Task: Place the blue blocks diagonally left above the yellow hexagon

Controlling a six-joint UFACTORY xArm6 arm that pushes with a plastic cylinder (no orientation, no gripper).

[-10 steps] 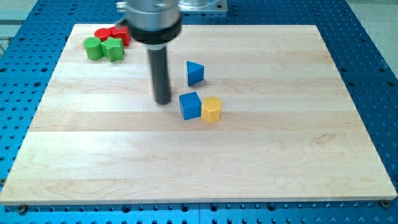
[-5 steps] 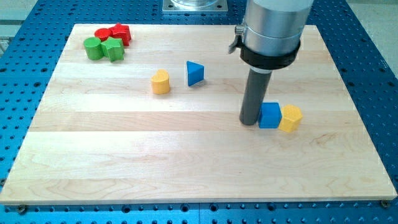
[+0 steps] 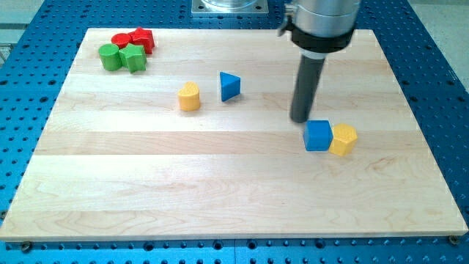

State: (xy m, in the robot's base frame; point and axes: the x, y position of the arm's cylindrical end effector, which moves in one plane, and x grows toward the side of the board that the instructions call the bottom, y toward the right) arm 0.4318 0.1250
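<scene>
A blue cube (image 3: 318, 136) lies right of the board's middle, touching the left side of the yellow hexagon (image 3: 343, 139). A blue triangular block (image 3: 230, 86) lies apart, toward the view's top centre. My tip (image 3: 301, 119) stands just above and slightly left of the blue cube, a small gap away from it. The rod runs up to the arm's grey body at the view's top.
A yellow half-round block (image 3: 190, 97) lies left of the blue triangle. Two red blocks (image 3: 134, 39) and two green blocks (image 3: 123, 56) are clustered at the board's top left corner. The wooden board (image 3: 220, 198) rests on a blue perforated table.
The blue cube and yellow hexagon were pushed right across the board. My tip has since drawn back from the cube's left side toward the view's top. The yellow half-round block is uncovered.
</scene>
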